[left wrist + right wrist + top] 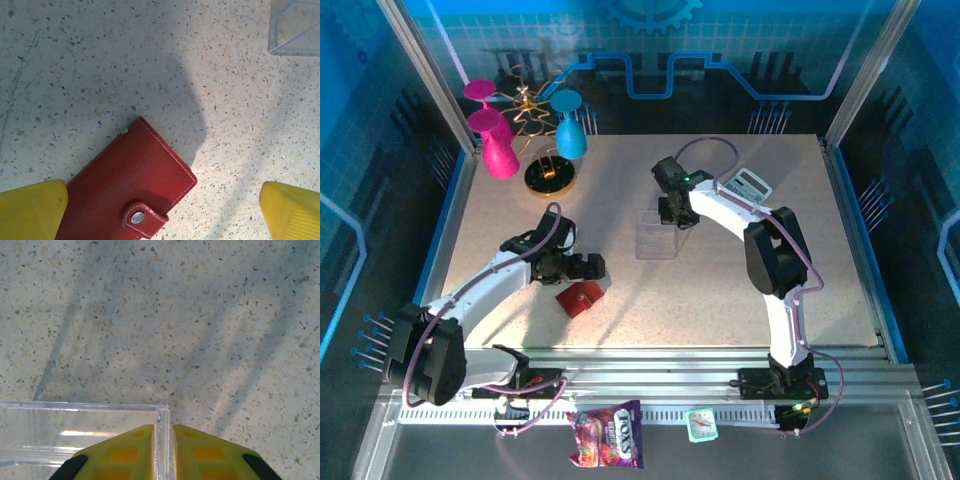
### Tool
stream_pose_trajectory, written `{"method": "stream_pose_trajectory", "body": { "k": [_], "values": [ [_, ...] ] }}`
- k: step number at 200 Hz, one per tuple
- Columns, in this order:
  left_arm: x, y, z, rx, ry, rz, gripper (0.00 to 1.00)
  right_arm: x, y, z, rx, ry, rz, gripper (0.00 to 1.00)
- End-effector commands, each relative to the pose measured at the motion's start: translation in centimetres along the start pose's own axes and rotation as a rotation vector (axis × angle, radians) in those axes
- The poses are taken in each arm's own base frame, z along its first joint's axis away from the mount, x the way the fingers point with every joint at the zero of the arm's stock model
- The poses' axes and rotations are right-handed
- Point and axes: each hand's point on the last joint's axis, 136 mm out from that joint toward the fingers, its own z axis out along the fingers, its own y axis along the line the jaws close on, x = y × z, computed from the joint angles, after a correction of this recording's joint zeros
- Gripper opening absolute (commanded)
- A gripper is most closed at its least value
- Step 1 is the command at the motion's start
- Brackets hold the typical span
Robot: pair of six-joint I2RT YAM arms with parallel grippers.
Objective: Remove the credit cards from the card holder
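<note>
The left gripper's (164,212) yellow fingertips stand spread wide. The seven o'clock one hides an edge of the red stitched folding card holder (127,185), which lies flat on the speckled tabletop (100,60) with its snap fastened and the credit cards presumably inside. Closing here would likely shove it sideways. The right gripper (162,450) is opening around the wall of the clear plastic box (75,430).

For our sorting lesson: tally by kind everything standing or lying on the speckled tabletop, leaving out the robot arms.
Pink cups: 2
Blue cup: 1
Wire stand: 1
Clear box: 1
Calculator: 1
Card holder: 1
Total: 7
</note>
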Motion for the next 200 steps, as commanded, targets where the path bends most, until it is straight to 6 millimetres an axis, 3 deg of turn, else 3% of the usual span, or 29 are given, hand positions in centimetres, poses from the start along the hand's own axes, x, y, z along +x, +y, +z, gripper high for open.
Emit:
{"method": "stream_pose_trajectory", "body": {
  "k": [1, 63, 118, 200],
  "values": [
    [0.0, 0.1, -0.1, -0.029, 0.018, 0.017, 0.99, -0.5, -0.5, -2.6, -0.015, -0.027, 0.024, 0.19],
    [1.1, 1.0, 2.0, -0.071, 0.099, -0.001, 0.99, -0.1, 0.2, -6.2, -0.14, -0.049, 0.052, 0.2],
    [0.6, 1.6, 3.0, -0.109, 0.11, 0.01, 0.99, 1.0, 0.2, -8.7, -0.216, -0.066, 0.061, 0.21],
    [3.3, 0.3, 3.9, -0.045, 0.228, -0.007, 0.99, 1.7, -0.6, -9.6, -0.257, -0.072, 0.09, 0.23]
  ]
}}
